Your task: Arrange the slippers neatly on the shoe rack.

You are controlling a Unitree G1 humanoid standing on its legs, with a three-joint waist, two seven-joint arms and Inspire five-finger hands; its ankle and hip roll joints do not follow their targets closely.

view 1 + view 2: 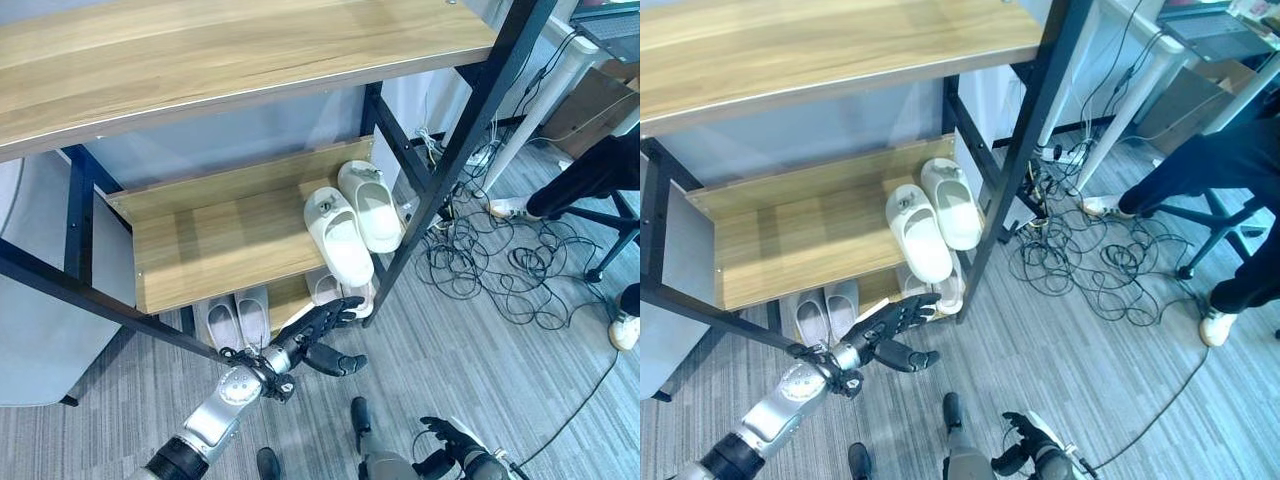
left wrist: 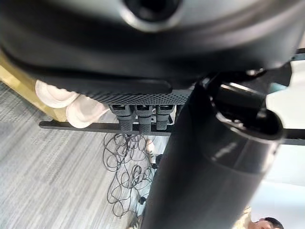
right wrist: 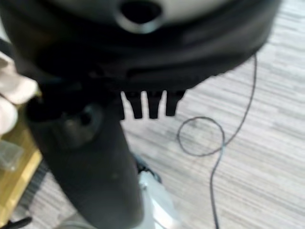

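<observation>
No legible writing anywhere; just a small round emblem on the strap of the nearer white slipper [image 1: 338, 240]. Chunky, cream-white, closed-toe, lying side by side with its mate [image 1: 370, 205] at the right end of the middle wooden shelf [image 1: 200, 240], toes toward the back edge. Below, on the bottom shelf, a pale grey pair [image 1: 238, 320] and another pale pair [image 1: 335, 290], partly hidden. Left hand [image 1: 318, 335] held out in front of the shoe rack [image 1: 470, 120] at bottom-shelf height, fingers straight and spread, thumb apart, holding nothing. Right hand [image 1: 455, 445] low over the grey floor, fingers spread, empty. Tangled black cables [image 1: 490, 260] right of the rack, beside a seated person's legs [image 1: 600, 170].
</observation>
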